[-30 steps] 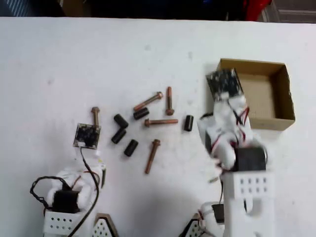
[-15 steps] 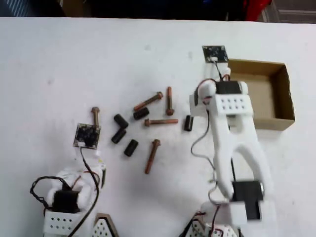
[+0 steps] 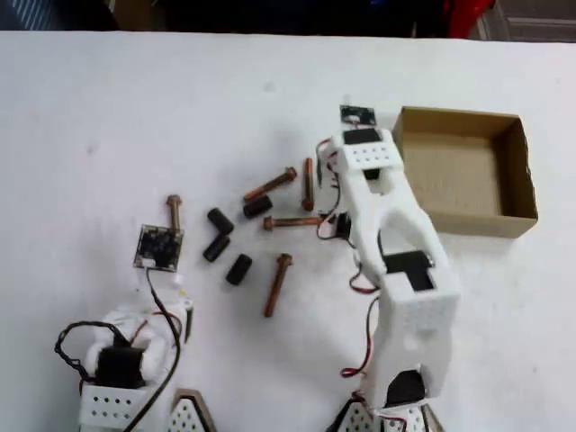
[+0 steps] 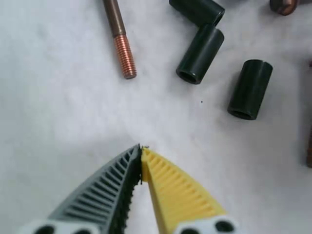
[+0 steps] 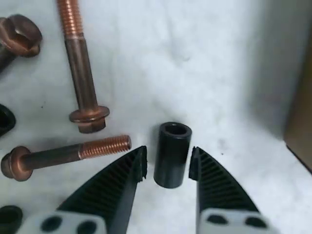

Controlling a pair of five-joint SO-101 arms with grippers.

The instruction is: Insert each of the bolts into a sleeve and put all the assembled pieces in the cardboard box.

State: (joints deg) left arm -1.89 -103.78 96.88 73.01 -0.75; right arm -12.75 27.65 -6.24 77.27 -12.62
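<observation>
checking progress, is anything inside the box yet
No assembled pieces show in the box; the floor that can be seen from above is bare cardboard. A thin strip of floor just behind the near wall is hidden.

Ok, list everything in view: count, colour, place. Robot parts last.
bolts: five, copper, scattered mid-table.
sleeves: five, black, four among the bolts, one apart nearer the box.
cardboard box: one, brown, on the table's right side, open top.
table: one, white, under everything.
left end effector: one, grey and yellow, shut, over bare table beside three sleeves.
right end effector: one, black, open, its fingers either side of the lone sleeve.
</observation>
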